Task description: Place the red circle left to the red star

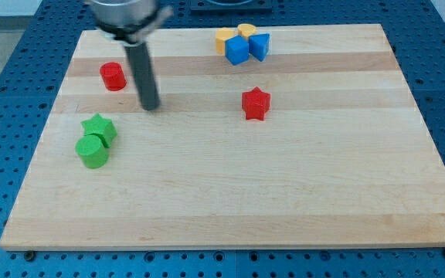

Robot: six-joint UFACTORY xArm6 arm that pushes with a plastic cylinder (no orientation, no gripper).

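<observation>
The red circle [113, 76] sits near the upper left of the wooden board [230, 193]. The red star [256, 103] lies right of the board's middle, far to the right of the red circle. My tip [151, 106] rests on the board just right of and below the red circle, a short gap apart from it, and well left of the red star.
A green star [100, 127] and a green circle [92, 151] touch each other at the left, below my tip. At the view's top, a yellow block [224, 38], a yellow heart [246, 31] and two blue blocks [237, 51] [259, 47] cluster together.
</observation>
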